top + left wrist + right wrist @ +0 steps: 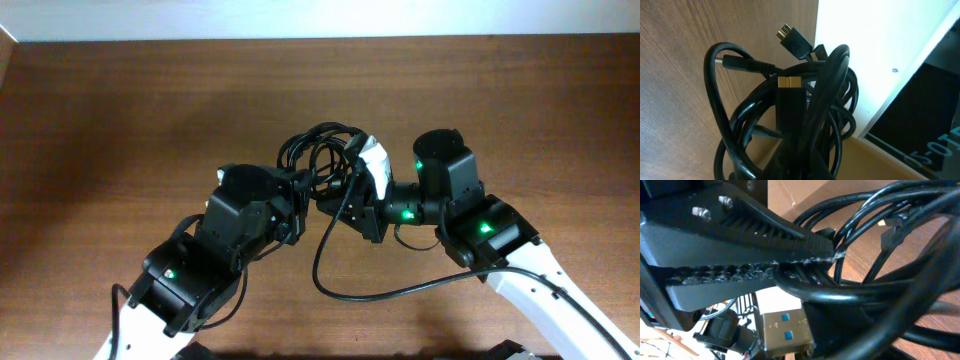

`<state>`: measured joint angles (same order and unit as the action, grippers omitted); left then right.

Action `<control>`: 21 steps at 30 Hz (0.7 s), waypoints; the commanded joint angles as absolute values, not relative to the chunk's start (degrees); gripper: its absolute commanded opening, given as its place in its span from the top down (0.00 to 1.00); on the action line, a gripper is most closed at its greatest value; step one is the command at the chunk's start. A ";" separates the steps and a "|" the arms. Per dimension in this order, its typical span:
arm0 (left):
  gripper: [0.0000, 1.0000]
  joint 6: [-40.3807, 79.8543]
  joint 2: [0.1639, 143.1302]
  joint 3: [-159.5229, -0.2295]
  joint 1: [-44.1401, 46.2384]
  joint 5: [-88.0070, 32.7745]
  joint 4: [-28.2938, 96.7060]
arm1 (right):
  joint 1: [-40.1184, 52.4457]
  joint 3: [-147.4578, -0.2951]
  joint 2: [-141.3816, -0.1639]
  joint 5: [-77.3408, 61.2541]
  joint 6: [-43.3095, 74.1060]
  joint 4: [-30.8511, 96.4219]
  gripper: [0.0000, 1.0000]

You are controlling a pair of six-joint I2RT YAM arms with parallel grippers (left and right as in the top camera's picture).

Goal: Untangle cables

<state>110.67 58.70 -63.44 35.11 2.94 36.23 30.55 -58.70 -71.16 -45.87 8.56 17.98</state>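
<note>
Right gripper (834,256): black ridged fingers (765,235) nearly closed. Strands of the thin black flexible cables (322,152) are pinched at the tip, so it is clenched on the cables. More strands loop close under and past the tip.

A flat silver plug with a blue insert (785,332) sits just below the right fingers.

Left gripper (298,192): the wrist view shows one flat black plug (790,120) with a brass-coloured end. It stands up through the middle of the coil, with loops crossing in front of and behind it. This gripper is clenched on the cables.

A chunky black plug with a metal end (792,40) pokes out above the coil. A small slim plug (729,62) sits on a loop at the left.

The cables form one tangled bunch of overlapping loops at mid-table. The two grippers meet it from either side. It is lifted off the surface.

A long black cord (330,285) sweeps out from the right gripper in a wide curve toward the right arm. I cannot tell whether it belongs to the tangle.

All of this is over a brown wood-grain table (120,120).
</note>
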 commanded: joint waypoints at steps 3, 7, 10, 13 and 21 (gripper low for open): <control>1.00 111.00 58.06 -64.66 35.14 2.52 36.97 | 31.22 -58.52 -70.87 -45.74 7.97 18.11 0.96; 1.00 111.00 58.06 -64.66 35.07 2.79 37.12 | 31.22 -58.52 -70.87 -46.09 7.99 20.38 0.96; 1.00 110.96 58.04 -64.66 35.09 5.06 37.19 | 31.22 -58.52 -70.87 -46.11 7.99 26.15 0.96; 1.00 105.51 58.06 -64.66 35.07 13.23 37.52 | 31.22 -58.52 -70.87 -48.42 7.94 30.72 0.96; 1.00 85.43 58.06 -64.66 35.09 35.24 44.71 | 31.22 -58.52 -70.87 -53.39 7.92 30.65 0.96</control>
